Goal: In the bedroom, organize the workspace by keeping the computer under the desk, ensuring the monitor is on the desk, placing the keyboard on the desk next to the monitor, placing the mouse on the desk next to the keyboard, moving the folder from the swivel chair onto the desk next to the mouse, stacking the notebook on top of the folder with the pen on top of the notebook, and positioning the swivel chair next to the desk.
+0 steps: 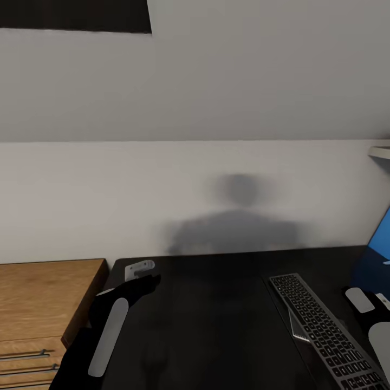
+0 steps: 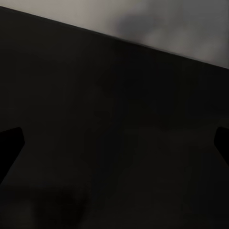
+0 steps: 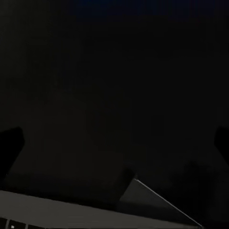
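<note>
Both grippers, left [image 2: 114, 138] and right [image 3: 114, 138], hang spread and empty over the desk [image 1: 216, 303], and a careless right-arm sweep could knock the keyboard [image 1: 325, 330] askew.

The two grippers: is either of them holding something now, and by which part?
Nothing is held. The left gripper and right gripper both show wide-apart fingertips with only the desk between them.

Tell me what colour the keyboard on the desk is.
The keyboard is silver-grey with black keys and pale key legends, lying on the matte black desk; the head view shows it best.
</note>
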Tool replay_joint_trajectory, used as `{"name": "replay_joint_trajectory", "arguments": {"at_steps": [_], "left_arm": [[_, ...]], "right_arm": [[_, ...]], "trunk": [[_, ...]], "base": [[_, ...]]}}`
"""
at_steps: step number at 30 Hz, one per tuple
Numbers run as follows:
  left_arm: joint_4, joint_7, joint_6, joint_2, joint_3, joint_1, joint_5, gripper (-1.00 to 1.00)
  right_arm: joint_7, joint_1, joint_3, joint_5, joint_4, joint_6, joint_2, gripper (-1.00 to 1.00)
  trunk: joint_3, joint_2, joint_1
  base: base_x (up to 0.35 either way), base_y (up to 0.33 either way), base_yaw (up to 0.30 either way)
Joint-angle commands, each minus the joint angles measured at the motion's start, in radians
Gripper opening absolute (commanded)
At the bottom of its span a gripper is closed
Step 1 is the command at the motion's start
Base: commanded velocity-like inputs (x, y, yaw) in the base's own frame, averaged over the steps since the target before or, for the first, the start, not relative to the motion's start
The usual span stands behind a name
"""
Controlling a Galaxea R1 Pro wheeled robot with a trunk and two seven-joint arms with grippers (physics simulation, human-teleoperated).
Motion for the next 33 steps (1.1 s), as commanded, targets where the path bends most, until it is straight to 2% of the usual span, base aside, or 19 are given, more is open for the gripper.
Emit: {"name": "replay_joint_trajectory", "arguments": {"at_steps": [1,12,14,16,17,22,33], "left_arm": [[-0.001,0.01,0.003,0.0,-0.001,-0.001,0.01,1.0],[-0.001,0.01,0.003,-0.001,-0.001,-0.001,0.011,1.0],[-0.001,0.01,0.003,-0.001,-0.001,-0.001,0.011,1.0],[-0.001,0.01,0.002,-0.001,-0.001,-0.001,0.011,1.0],[-0.001,0.01,0.002,-0.001,-0.001,-0.001,0.01,1.0],[-0.001,0.01,0.002,-0.001,-0.001,-0.001,0.01,1.0],[-0.001,0.01,0.002,0.0,-0.001,-0.001,0.01,1.0]], "right_arm": [[-0.004,0.0,-0.002,-0.001,-0.003,0.004,-0.001,1.0],[-0.009,0.0,0.005,0.005,-0.002,-0.06,-0.001,1.0],[-0.019,0.0,0.006,0.005,-0.002,-0.064,-0.001,1.0],[-0.062,0.0,0.008,0.009,-0.003,-0.073,0.0,1.0],[-0.094,0.0,0.01,0.056,-0.002,-0.09,0.001,1.0],[-0.129,0.0,0.009,0.124,-0.001,-0.098,0.005,1.0],[-0.137,0.0,0.008,0.13,-0.001,-0.095,0.015,1.0]], "trunk": [[-0.005,-0.008,0.004],[-0.039,-0.085,0.046],[-0.045,-0.099,0.054],[-0.052,-0.113,0.062],[-0.055,-0.12,0.065],[-0.07,-0.155,0.085],[-0.105,-0.232,0.127]], "base": [[0.0,0.0,0.0],[0.0,0.0,0.0],[0.0,0.0,0.0],[0.0,0.0,0.0],[0.0,0.0,0.0],[0.0,0.0,0.0],[0.0,0.0,0.0]]}}
